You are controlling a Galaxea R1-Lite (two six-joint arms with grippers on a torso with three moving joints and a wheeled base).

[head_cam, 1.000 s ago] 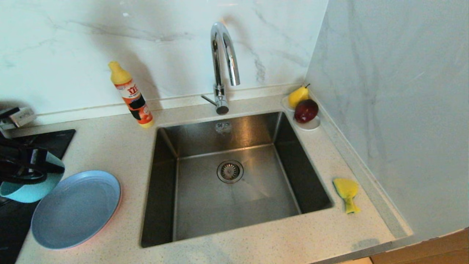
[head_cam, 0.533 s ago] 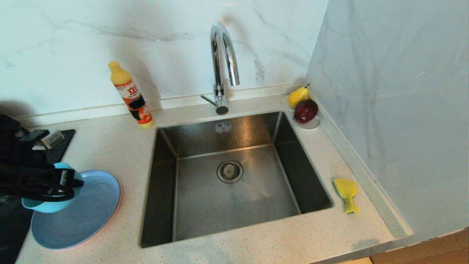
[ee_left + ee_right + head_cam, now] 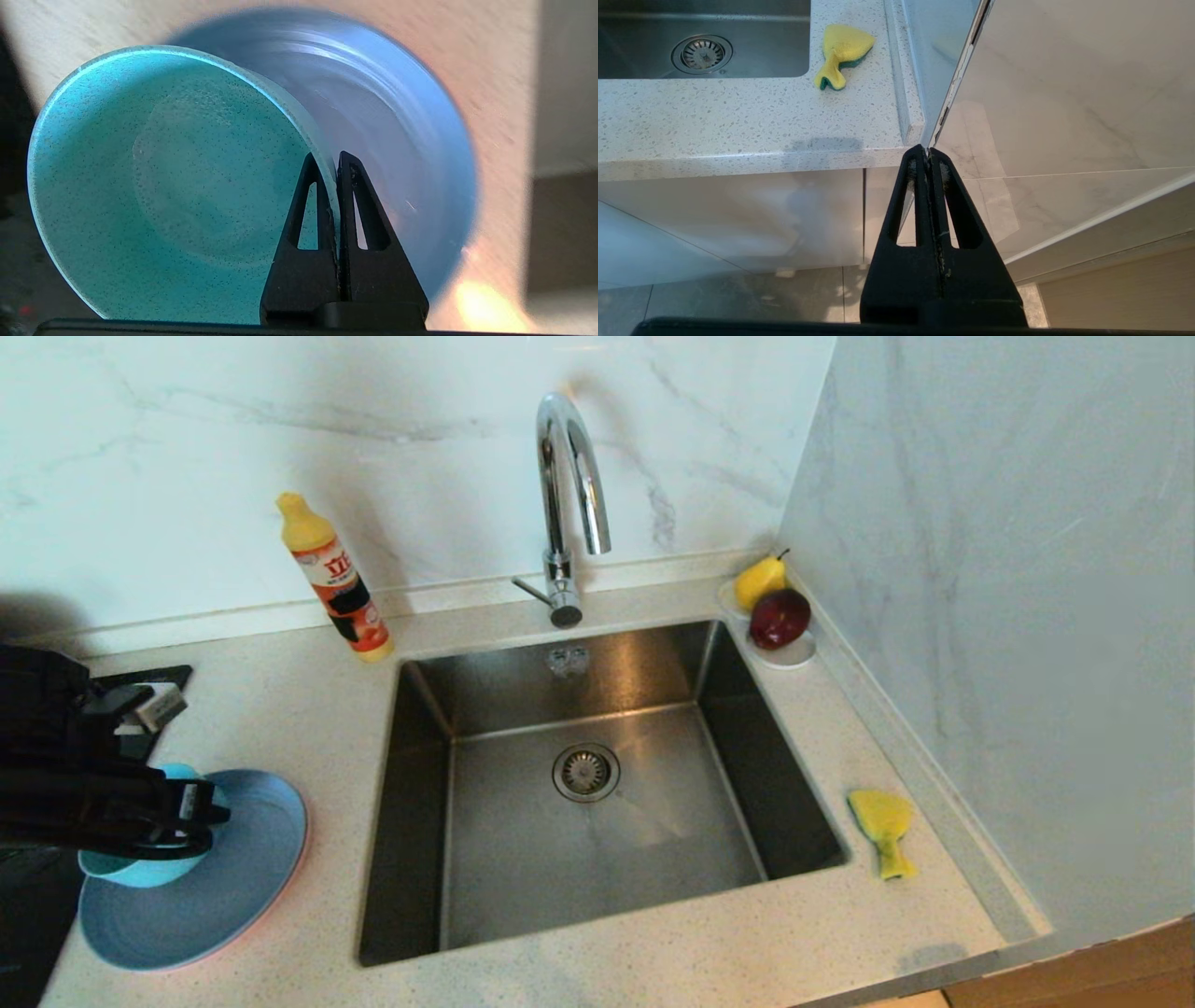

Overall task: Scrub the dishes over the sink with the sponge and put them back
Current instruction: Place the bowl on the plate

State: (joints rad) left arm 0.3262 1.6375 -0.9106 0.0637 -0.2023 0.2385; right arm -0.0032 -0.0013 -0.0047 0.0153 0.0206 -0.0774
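Pinching the rim of the teal bowl (image 3: pixel 154 186) between its pressed-together fingers, the left end effector (image 3: pixel 329 161) held the bowl over the left part of the blue plate (image 3: pixel 233 887), which lay on the bench (image 3: pixel 308 709) left of the sink (image 3: pixel 597 859). A pink edge showed beneath the blue plate. The sponge (image 3: pixel 884 826) lay on the bench right of the sink, well apart from that end effector. The right end effector (image 3: pixel 928 156) hung pressed together and empty above the bench edge, near the sponge's corner
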